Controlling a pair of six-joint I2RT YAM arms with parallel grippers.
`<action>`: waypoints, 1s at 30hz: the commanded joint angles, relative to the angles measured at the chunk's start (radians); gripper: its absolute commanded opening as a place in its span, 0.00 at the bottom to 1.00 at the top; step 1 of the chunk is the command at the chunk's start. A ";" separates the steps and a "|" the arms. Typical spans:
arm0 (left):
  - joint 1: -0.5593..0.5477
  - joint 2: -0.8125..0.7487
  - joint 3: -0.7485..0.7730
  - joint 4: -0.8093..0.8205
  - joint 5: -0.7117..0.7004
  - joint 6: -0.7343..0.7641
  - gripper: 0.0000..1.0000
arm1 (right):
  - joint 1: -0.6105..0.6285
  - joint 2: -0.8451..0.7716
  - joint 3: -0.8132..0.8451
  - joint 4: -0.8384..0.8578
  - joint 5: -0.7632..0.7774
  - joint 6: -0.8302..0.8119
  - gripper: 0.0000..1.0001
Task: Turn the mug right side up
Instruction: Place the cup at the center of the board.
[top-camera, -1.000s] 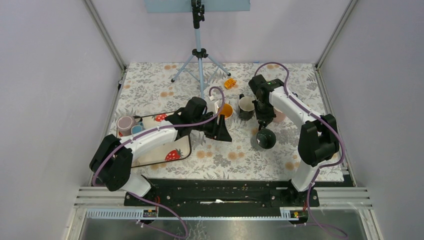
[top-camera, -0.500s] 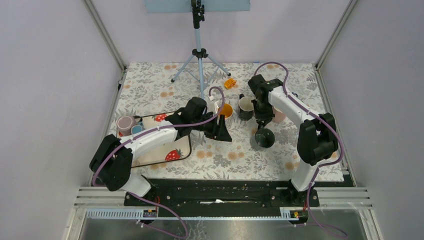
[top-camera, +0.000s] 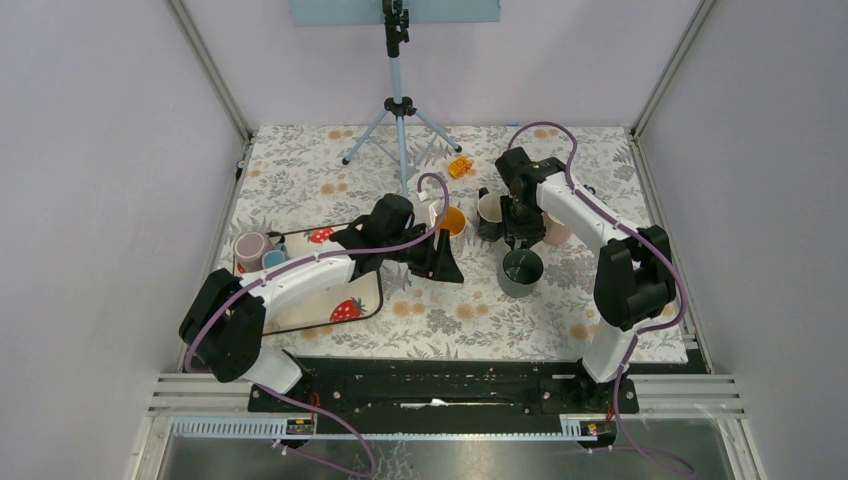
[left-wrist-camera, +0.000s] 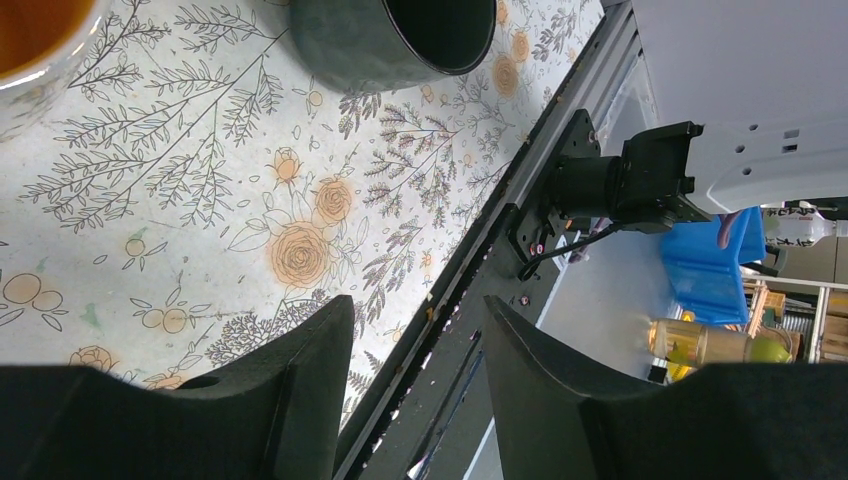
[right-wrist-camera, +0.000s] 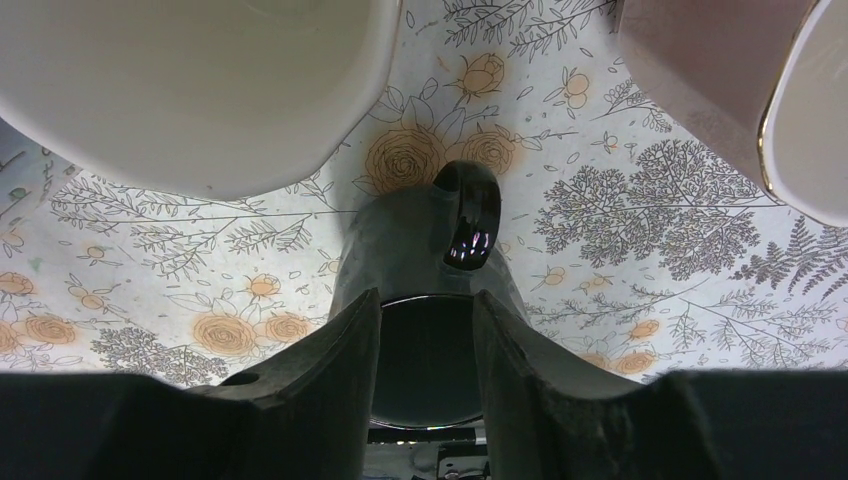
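Dark mug (top-camera: 521, 266) stands mouth-up on the floral cloth (top-camera: 320, 170); with right gripper (right-wrist-camera: 425, 300) spread over its rim and left gripper (left-wrist-camera: 417, 305) spread and empty, I'd lift straight up, clearing the handle (right-wrist-camera: 468, 215).

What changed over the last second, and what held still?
The dark mug went from tipped, open mouth showing, to upright with its mouth up, shifting slightly away from the arm bases. The right tool spread its fingers and appears to have let it go. The left tool, the tray and the other mugs stayed put.
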 joint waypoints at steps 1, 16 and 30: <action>0.000 -0.019 0.023 0.026 -0.012 0.015 0.54 | -0.005 -0.029 0.027 0.002 0.000 0.020 0.47; 0.005 -0.083 -0.004 0.067 -0.080 -0.009 0.63 | -0.003 -0.291 -0.101 0.153 -0.009 0.030 0.90; 0.070 -0.288 0.000 -0.133 -0.579 -0.078 0.99 | -0.003 -0.574 -0.321 0.541 -0.166 0.086 1.00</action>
